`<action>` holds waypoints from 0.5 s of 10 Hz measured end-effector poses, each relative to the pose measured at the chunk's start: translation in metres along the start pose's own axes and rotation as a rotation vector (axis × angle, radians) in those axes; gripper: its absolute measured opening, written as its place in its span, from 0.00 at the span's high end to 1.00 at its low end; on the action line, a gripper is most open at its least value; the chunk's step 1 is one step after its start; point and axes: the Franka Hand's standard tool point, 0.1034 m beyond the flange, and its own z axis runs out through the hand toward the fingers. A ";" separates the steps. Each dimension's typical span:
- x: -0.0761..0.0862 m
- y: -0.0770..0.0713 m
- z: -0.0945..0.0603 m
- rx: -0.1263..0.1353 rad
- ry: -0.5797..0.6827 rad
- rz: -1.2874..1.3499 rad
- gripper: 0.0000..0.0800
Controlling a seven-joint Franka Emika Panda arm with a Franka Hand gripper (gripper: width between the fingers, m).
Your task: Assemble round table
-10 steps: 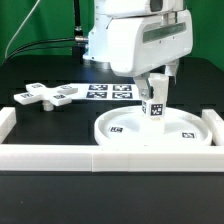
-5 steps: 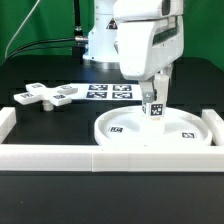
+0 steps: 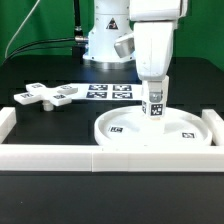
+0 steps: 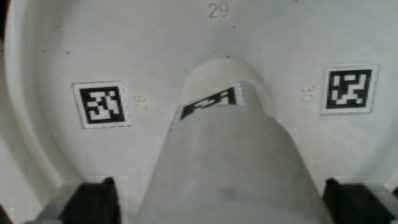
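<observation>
The large round rimmed disc (image 3: 120,133) lies on the table at the exterior view's right. The short thick cylinder (image 3: 155,108) stands upright on its middle. My gripper (image 3: 156,92) comes straight down over the cylinder's top. In the wrist view the cylinder (image 4: 222,150) runs between my two dark fingers (image 4: 93,203), with a small gap on each side, so the gripper (image 4: 222,208) is open around it. The disc floor with two tags (image 4: 103,104) shows beyond. The cross-shaped four-armed piece (image 3: 45,95) lies loose at the exterior view's left.
The marker board (image 3: 110,91) lies flat behind the disc. Long white border blocks run along the front (image 3: 90,156) and the left edge (image 3: 7,122). The robot base (image 3: 105,40) stands at the back.
My wrist has turned about its upright axis above the cylinder. The cylinder and disc have not moved.
</observation>
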 end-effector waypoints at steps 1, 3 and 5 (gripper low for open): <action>-0.002 -0.001 0.001 0.004 -0.002 0.002 0.44; -0.011 0.000 0.001 0.008 -0.004 0.005 0.48; -0.010 0.000 0.001 0.009 -0.004 0.047 0.48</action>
